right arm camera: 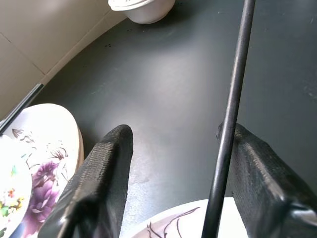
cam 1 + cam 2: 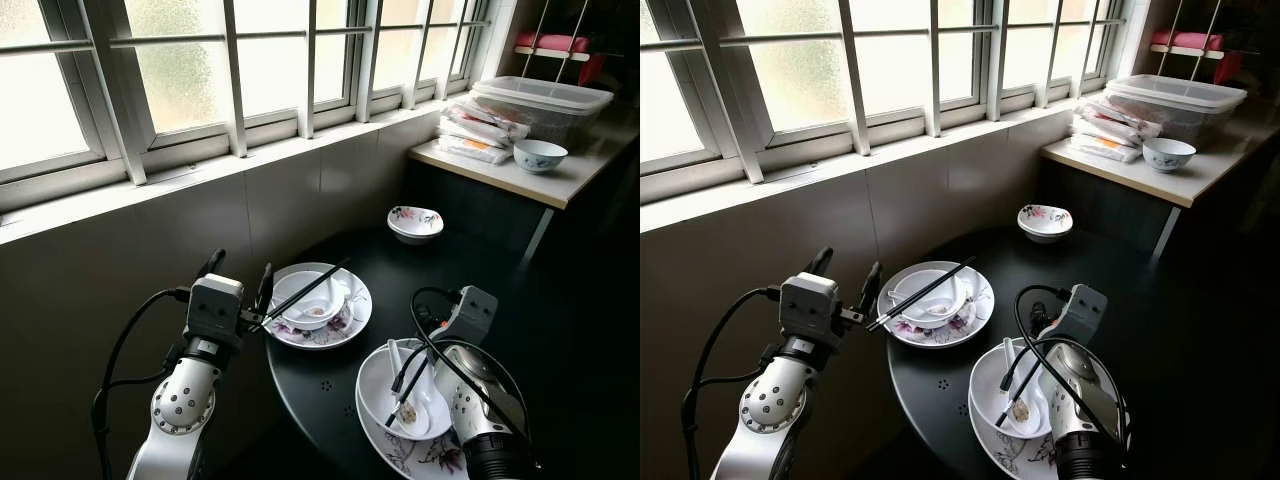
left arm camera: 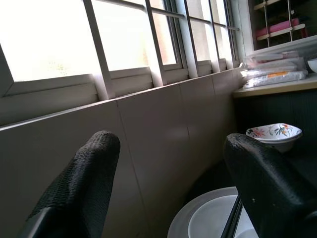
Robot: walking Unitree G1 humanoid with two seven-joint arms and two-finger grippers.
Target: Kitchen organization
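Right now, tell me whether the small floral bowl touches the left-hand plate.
Apart. The left eye view shows a stretch of bare black table between the small floral bowl and the left-hand plate.

Daylight enters through the barred window point(image 2: 240, 70), whose panes are overexposed to near white, most strongly at the far left. Below the window, the tiled wall point(image 2: 120, 290) lies in shade and reads dull grey-brown. The round black bench point(image 2: 480, 290) beneath the window carries a soft pale sheen on its top, seen clearly in the right wrist view; its side away from the window falls to near black. White dishes point(image 2: 320, 305) on the bench stay bright without glare. Window bars bow outward toward the frame edges, a wide-angle distortion. In the wrist views the near fingers point(image 3: 79, 193) are large and slightly soft; the head views are sharp, without motion blur.
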